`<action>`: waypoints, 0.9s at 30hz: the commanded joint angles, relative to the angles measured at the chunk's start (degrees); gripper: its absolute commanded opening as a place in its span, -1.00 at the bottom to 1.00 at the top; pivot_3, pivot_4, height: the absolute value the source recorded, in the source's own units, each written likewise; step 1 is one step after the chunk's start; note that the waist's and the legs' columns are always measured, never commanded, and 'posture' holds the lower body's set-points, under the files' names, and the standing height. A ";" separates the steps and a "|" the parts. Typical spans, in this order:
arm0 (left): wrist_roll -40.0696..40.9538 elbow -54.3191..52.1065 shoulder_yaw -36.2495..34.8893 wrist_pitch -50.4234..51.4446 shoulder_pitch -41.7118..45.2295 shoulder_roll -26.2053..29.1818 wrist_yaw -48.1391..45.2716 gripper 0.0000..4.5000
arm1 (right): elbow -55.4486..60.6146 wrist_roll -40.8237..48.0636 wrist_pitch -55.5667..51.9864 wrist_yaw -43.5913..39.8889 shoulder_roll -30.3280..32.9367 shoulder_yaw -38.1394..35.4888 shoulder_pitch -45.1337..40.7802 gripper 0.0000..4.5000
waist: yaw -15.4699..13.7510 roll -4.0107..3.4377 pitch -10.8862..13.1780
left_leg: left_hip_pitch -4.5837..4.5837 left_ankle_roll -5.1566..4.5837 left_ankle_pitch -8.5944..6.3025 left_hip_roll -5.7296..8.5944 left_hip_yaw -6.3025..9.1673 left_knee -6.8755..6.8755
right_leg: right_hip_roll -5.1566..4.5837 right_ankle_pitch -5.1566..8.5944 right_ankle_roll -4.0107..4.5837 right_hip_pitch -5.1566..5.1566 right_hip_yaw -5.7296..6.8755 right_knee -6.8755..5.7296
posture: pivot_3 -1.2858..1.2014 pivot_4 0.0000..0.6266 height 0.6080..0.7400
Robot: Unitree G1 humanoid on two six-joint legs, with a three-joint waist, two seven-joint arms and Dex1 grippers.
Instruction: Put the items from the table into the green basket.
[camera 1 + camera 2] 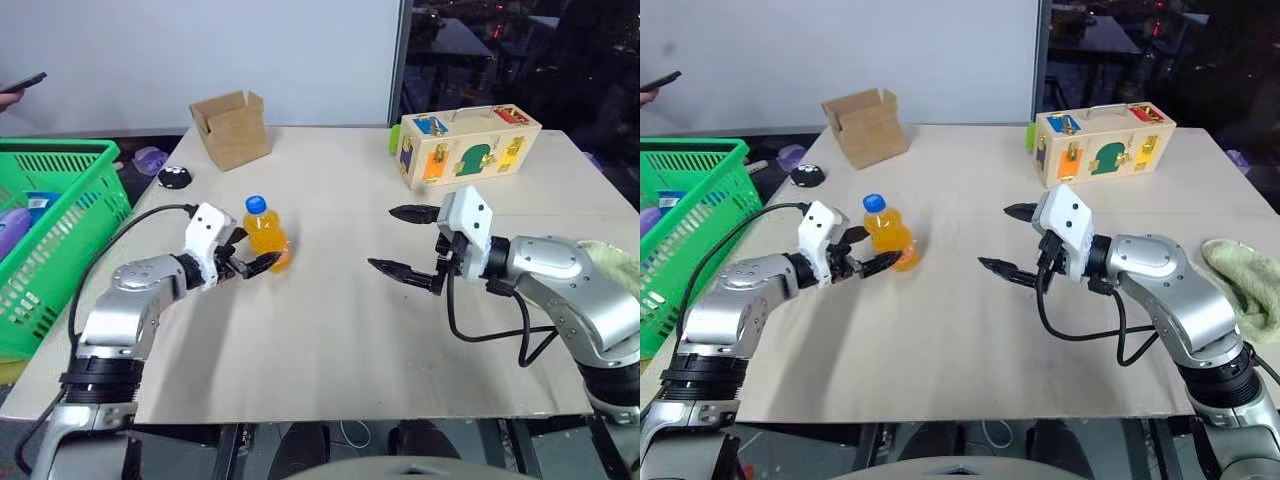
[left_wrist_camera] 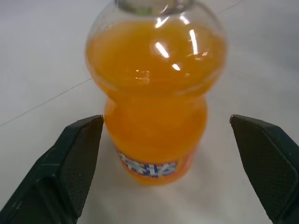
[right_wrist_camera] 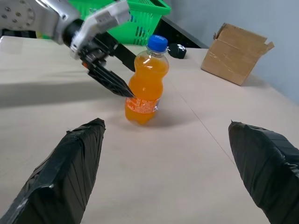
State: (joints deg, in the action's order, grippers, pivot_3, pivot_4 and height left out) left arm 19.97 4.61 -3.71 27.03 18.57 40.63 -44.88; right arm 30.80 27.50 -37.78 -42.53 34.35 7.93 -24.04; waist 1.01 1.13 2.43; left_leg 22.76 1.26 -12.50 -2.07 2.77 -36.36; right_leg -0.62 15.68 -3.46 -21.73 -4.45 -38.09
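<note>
Upright orange bottle (image 1: 265, 235) bracketed between spread fingers of nearer left end effector (image 1: 252, 258); right end effector (image 1: 402, 241) open, well apart.

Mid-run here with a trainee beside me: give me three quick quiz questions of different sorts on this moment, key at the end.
1. True or false: the left gripper has its fingers shut tight on the orange bottle.
2. Which stands upright on the table? A) the orange bottle B) the green basket C) the towel
3. Fill in: the right gripper hangs open over the table, holding ____.

Key:
1. False: the fingers are open on either side of the bottle, with gaps showing in the left wrist view.
2. A
3. nothing
</note>
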 commanded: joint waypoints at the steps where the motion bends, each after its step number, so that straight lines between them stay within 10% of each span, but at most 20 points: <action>1: -2.49 2.97 0.71 -2.58 3.44 -0.98 0.58 0.99 | 2.64 0.98 -0.21 0.28 0.48 -1.98 -0.69 1.00 | 0.10 0.01 -0.01 | 0.01 0.00 0.00 0.00 0.01 0.00 | 0.01 0.00 0.00 0.00 0.00 0.00 | 0.01 -1.00 1.00; 4: -4.12 5.89 1.56 -3.81 5.21 -2.13 0.73 0.99 | 3.20 1.46 -0.29 -0.17 1.03 -2.08 -0.56 1.00 | 0.38 0.01 -0.01 | 0.02 0.00 0.00 0.00 -0.01 0.00 | 0.01 0.00 0.00 0.00 -0.02 0.02 | 0.00 -1.00 1.00; 9: -4.38 7.08 1.58 -4.95 5.87 -3.12 -0.58 0.39 | 3.61 1.52 -0.32 0.16 1.46 -2.04 -0.38 1.00 | 1.24 0.01 -0.01 | 0.04 0.00 0.00 0.00 0.01 0.00 | 0.01 0.00 0.01 0.00 -0.02 0.02 | -0.01 -1.00 1.00; 18: 0.77 1.98 -5.14 -4.23 5.10 -3.56 0.18 0.38 | 2.94 1.46 0.06 -1.19 1.19 -0.11 -0.90 1.00 | 1.41 0.03 0.01 | 0.08 0.00 0.00 -0.01 0.04 -0.01 | 0.01 -0.01 0.00 -0.02 -0.02 0.02 | 0.02 -1.00 1.00; 27: 9.26 4.46 -27.03 2.00 15.41 1.50 16.21 0.38 | -13.04 -3.68 9.84 -2.43 -15.23 8.70 -14.80 1.00 | 1.04 0.15 0.06 | 0.02 0.00 0.00 -0.12 0.26 0.00 | 0.21 -0.02 0.01 -0.04 0.10 -0.16 | 0.15 -1.00 1.00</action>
State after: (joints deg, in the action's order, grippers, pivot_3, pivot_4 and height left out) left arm 28.25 8.62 -23.62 30.73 29.42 38.13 -32.96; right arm 19.65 25.14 -31.46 -44.59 21.23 15.67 -36.03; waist 2.05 1.28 2.49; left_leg 22.77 1.26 -12.50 -2.19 3.05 -36.36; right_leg -0.40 15.66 -3.44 -21.77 -4.35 -38.25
